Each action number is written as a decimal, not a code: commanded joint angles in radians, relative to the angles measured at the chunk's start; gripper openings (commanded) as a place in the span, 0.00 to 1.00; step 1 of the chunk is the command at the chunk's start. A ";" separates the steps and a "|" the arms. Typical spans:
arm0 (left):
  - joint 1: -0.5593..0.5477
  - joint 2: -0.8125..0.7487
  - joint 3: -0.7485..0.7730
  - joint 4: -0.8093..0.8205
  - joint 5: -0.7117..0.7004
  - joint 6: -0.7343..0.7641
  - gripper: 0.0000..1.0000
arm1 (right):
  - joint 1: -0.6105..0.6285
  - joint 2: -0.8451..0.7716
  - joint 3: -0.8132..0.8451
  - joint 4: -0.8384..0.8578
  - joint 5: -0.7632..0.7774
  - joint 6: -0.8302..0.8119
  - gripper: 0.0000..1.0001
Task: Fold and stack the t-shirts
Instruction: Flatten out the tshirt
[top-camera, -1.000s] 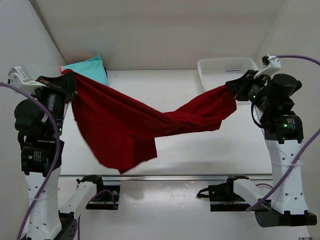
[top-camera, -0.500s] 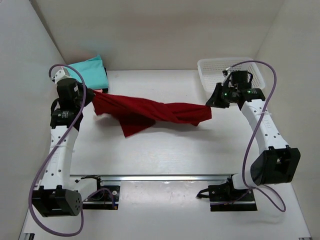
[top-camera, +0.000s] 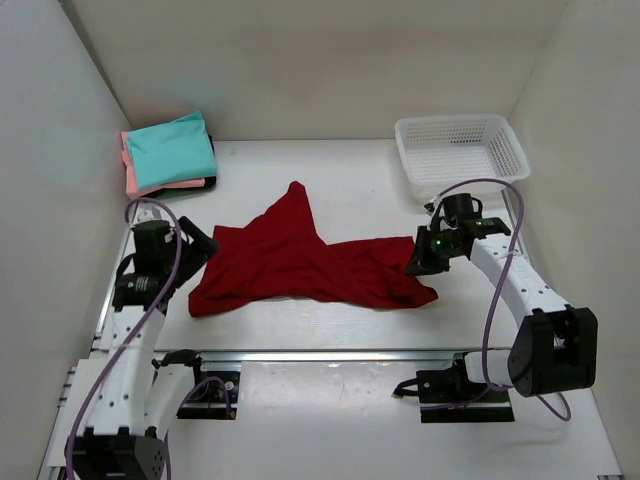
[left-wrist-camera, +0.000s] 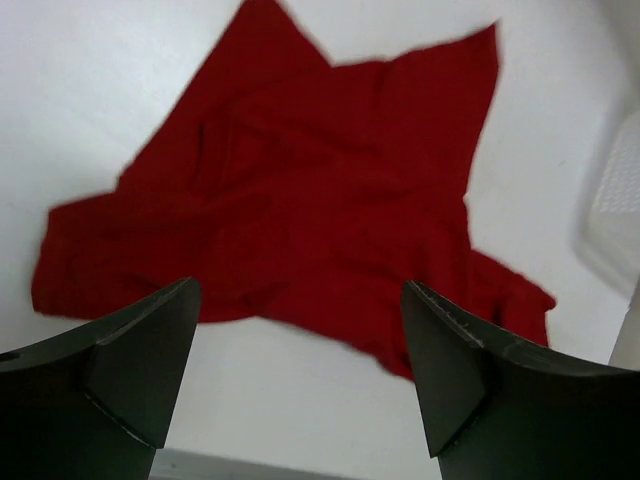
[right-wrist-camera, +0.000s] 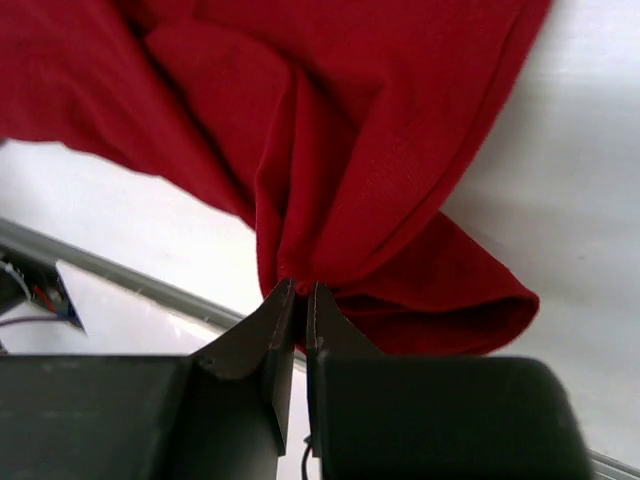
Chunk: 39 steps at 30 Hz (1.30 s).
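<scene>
The dark red t-shirt (top-camera: 300, 265) lies crumpled on the middle of the table (top-camera: 350, 190), with one point of cloth reaching toward the far side and its body wrinkled and doubled over itself. The right gripper (top-camera: 418, 262) sits low at the shirt's right end. In the right wrist view its fingers (right-wrist-camera: 285, 310) are pressed nearly together on a gathered pleat of red cloth. The left gripper (top-camera: 200, 243) is just beside the shirt's left end. In its wrist view the fingers (left-wrist-camera: 150, 350) stand wide apart with nothing between them.

The shirt looks to be in the spreading-out step, not yet flat enough to fold. To do that well, the left gripper probably needs to close on the near left edge at a hem or a sleeve, taking one layer and not a bunch. The right gripper's hold is on a pleat, so several layers may be caught, and a regrip on a clean corner would likely help. The two arms can then draw apart evenly, close to the table, until the wrinkles pull out.

The folded stack at the far left has the teal shirt (top-camera: 170, 150) on top, the salmon-pink one (top-camera: 130, 175) under it and the dark one (top-camera: 205, 183) lowest. It lies well apart from the red shirt, as does the white basket (top-camera: 450, 120) at the far right. Any pull should stay out of their way.
</scene>
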 joint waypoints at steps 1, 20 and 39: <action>-0.033 0.072 -0.019 -0.011 0.109 -0.062 0.92 | 0.021 0.002 -0.011 0.033 -0.036 0.016 0.00; -0.242 1.122 0.723 0.278 -0.008 0.098 0.91 | -0.030 0.119 0.049 0.059 -0.066 0.033 0.00; -0.354 1.632 1.176 0.214 0.041 0.170 0.96 | -0.042 0.182 0.069 0.045 -0.075 0.053 0.00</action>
